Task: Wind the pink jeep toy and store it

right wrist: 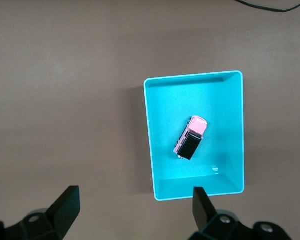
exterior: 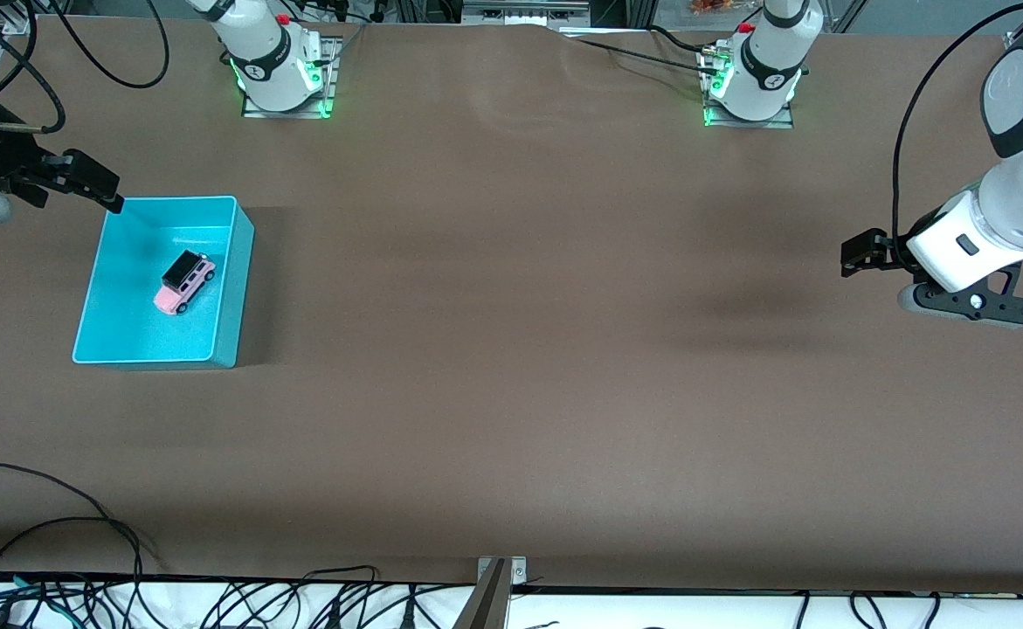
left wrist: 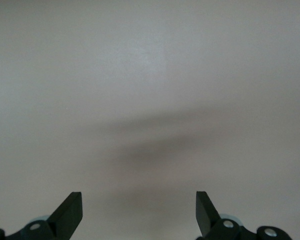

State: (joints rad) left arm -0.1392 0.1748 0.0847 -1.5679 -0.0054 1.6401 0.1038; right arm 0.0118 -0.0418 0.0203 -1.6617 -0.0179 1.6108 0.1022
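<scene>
1. A wide brown bench (exterior: 511, 349) carries one turquoise bin (exterior: 236, 288) toward the right arm's end.
2. The pink jeep toy (exterior: 184, 281) sits upright on its wheels inside the bin, on the bin floor, clear of all four walls and angled across it.
3. The right gripper (exterior: 96, 185) hangs in the air over the bench just beside the bin's corner, its fingers spread wide and holding nothing.
4. The left gripper (exterior: 860, 253) waits over bare bench at the left arm's end, well apart from the bin, fingers also spread wide and empty.
5. With the toy in the bin, storing looks done; whether it was wound cannot be told.
6. To finish well, I would lift the right gripper straight up and away, without clipping the bin's rim or nudging the bin.
</scene>
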